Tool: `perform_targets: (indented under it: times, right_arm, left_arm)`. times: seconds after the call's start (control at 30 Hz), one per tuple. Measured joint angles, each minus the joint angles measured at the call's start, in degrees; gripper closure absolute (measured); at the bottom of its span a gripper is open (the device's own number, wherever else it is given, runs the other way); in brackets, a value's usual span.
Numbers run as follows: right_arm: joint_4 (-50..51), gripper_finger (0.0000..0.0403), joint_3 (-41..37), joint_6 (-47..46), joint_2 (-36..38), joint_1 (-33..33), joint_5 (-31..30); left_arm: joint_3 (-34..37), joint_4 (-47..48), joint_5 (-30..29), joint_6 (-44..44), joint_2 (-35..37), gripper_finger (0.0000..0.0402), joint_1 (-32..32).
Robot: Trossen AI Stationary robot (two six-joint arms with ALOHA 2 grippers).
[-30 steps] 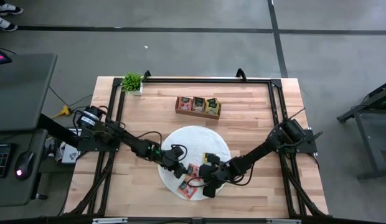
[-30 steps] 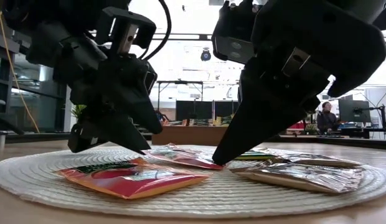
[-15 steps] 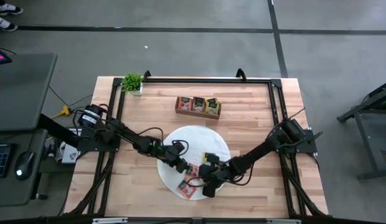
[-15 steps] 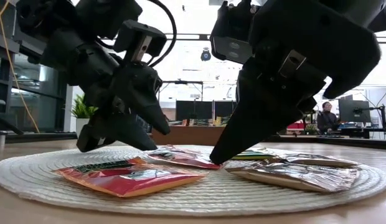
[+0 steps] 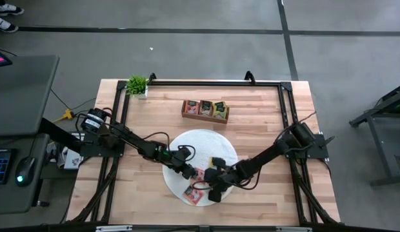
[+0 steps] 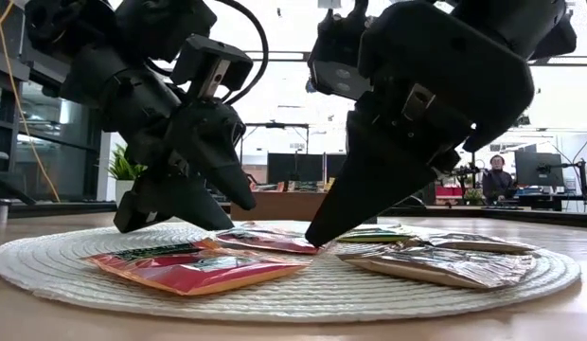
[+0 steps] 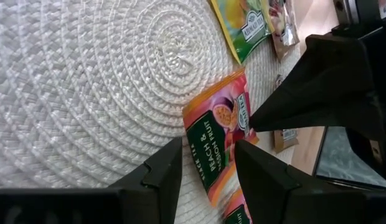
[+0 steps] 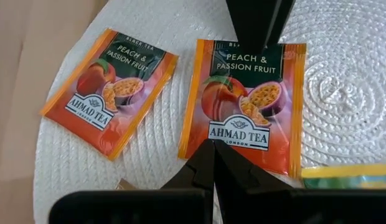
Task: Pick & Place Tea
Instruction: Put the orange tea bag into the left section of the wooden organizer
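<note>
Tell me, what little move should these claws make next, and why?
Probably the left claw should close on the peach tea packet. Its open fingers straddle that packet's end on the white mat, while the shut right claw pins the far edge.

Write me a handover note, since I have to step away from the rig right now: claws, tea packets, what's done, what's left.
Left claw: open, low over the white mat, straddling one end of a peach and passion fruit packet.
Right claw: shut, tips pressed on the same packet's opposite edge.
A second peach packet lies beside it near the mat's edge; a green packet and others also lie on the mat.
Wooden tray: packets show in its compartments, so some sorting looks done.
Left: neither claw holds a packet yet; the mat's packets presumably still go to the tray.
</note>
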State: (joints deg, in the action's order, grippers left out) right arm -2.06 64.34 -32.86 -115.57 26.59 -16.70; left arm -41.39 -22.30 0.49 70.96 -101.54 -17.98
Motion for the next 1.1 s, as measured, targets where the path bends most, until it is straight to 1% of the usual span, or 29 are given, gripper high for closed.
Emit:
perform_targets:
  times: [0.27,0.6,1.1]
  right_arm:
    - [-3.7,0.0403,0.0,1.8,0.0,-1.8,2.1]
    - [-5.3,0.0403,0.0,2.3,0.0,-3.8,3.8]
    - [-3.5,0.0403,0.0,-1.6,0.0,-0.2,3.5]
  left_arm:
    - [0.0,0.2,-1.1,-0.1,0.0,0.0257,0.0]
    - [0.0,0.2,-1.2,-0.5,0.0,0.0257,0.0]
    - [-0.1,1.3,-1.2,-1.7,0.0,0.0257,0.0]
